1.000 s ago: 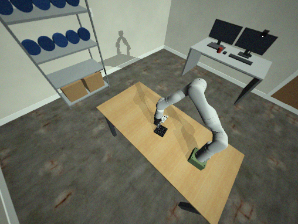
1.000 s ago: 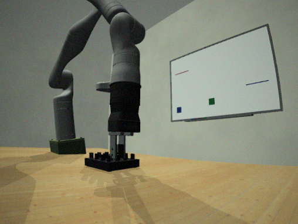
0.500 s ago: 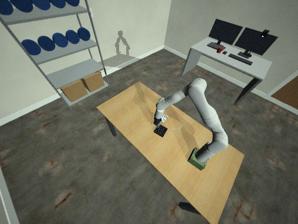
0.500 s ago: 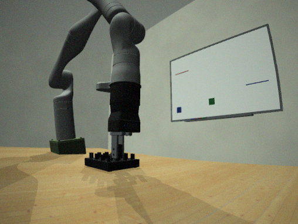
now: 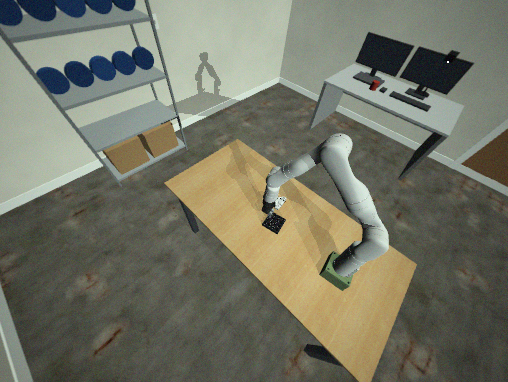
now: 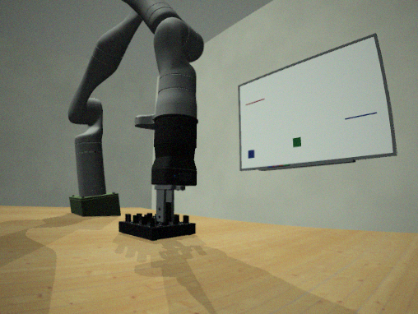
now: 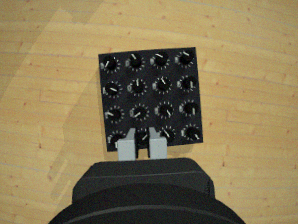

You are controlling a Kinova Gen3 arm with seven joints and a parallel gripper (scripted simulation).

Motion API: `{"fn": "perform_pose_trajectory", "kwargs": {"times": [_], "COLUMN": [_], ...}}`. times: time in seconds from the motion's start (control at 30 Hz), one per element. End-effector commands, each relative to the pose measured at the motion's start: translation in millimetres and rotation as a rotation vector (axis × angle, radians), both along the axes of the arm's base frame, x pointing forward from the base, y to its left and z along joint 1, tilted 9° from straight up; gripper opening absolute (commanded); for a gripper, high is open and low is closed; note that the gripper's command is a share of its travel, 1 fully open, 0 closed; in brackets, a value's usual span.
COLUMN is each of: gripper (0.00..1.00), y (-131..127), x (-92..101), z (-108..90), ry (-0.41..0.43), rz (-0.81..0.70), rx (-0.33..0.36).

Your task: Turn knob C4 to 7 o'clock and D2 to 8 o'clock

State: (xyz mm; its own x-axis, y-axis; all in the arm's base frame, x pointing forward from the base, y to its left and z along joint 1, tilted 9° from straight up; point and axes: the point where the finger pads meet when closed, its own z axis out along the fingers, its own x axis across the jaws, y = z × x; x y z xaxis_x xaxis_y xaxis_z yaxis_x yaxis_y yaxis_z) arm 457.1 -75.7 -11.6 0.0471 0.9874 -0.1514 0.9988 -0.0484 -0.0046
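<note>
The black knob box [image 5: 276, 226] [image 6: 139, 230] [image 7: 198, 100] stands on its feet on the wooden table [image 5: 300, 285] [image 6: 288, 267] [image 7: 253, 23]. It carries four rows of small black knobs with white lines; the printed names are too small to read. My gripper [image 5: 272, 212] [image 6: 164, 219] [image 7: 142, 138] points straight down onto the box. In the wrist view its two grey fingers are shut on the knob [image 7: 141, 136] second from the left in the row nearest the camera. That knob's line shows between the fingers.
The arm's green base [image 5: 336, 272] [image 6: 95, 204] is bolted to the table behind the box. A shelf rack [image 5: 100, 95], a desk with monitors [image 5: 400, 95] and a whiteboard [image 6: 317, 107] stand well away from the table.
</note>
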Motion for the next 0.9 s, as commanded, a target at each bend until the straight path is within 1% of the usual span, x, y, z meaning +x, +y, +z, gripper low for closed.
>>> {"fn": "perform_pose_trajectory", "kwargs": {"times": [0.0, 0.43, 0.67, 0.87], "gripper": [0.30, 0.30, 0.30, 0.30], "y": [0.2, 0.2, 0.2, 0.2], "x": [0.7, 0.7, 0.7, 0.7], "z": [0.8, 0.8, 0.8, 0.8], "ry": [-0.002, 0.001, 0.004, 0.012], "rz": [0.000, 0.018, 0.043, 0.093], "rx": [0.000, 0.000, 0.001, 0.001]}}
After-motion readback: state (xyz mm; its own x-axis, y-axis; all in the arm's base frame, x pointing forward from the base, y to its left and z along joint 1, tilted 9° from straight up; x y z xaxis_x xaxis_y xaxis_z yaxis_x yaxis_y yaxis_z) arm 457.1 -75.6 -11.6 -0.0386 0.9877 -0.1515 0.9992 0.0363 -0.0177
